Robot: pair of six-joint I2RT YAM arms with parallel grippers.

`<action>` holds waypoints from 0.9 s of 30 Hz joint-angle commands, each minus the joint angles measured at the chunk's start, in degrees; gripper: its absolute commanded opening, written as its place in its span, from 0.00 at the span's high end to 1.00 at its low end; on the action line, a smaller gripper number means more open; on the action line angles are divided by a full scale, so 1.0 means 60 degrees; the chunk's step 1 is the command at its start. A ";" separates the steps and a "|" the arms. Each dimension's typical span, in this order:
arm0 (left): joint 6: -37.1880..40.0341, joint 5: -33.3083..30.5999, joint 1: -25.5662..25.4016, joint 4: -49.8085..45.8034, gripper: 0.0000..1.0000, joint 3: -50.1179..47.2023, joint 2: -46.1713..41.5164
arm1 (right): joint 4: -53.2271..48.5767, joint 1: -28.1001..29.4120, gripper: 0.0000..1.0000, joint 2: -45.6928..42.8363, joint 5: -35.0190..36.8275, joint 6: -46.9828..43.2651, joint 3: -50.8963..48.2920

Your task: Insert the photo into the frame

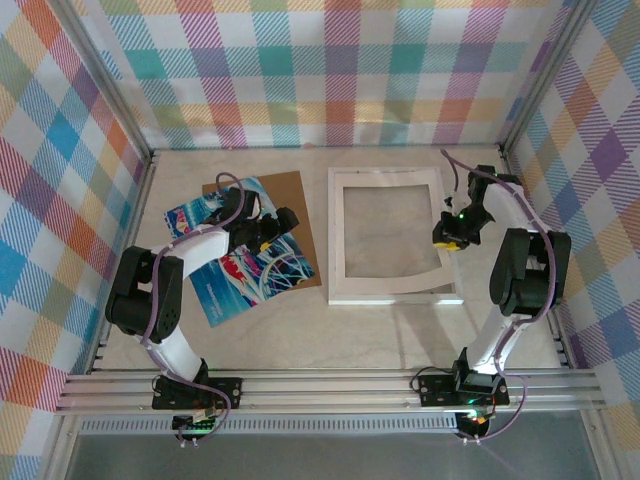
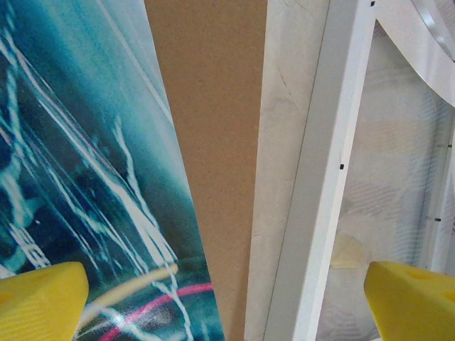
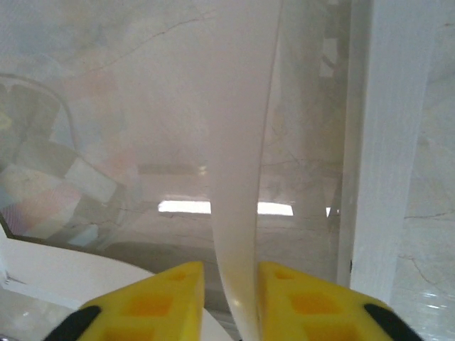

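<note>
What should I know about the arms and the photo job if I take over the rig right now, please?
Left gripper: open, empty, above the photo's right edge.
Right gripper: fingers either side of the cream mat strip at the frame's right side; grip unclear.
Things: photo lies on the brown backing board, left of the frame; mat bows up inside the frame.
Done: photo not yet in the frame.
Left: probably deal with the mat, then pick up the photo and lay it in.

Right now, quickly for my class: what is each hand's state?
Left hand: open, holding nothing.
Right hand: straddles the cream mat border; grip cannot be told.
</note>
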 commanded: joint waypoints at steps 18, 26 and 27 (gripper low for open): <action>0.0291 0.0021 -0.0031 -0.0007 0.00 0.0070 -0.0246 | 0.0022 0.0929 0.27 -0.1488 0.4163 0.1546 0.0699; 0.0241 0.0019 -0.0029 0.0008 0.00 0.0062 -0.0253 | 0.0025 0.1852 0.31 -0.1941 0.3559 0.1874 0.0798; 0.0219 0.0004 -0.0035 0.0006 0.00 0.0044 -0.0250 | 0.0076 0.1927 0.31 -0.2034 0.3568 0.2008 0.0535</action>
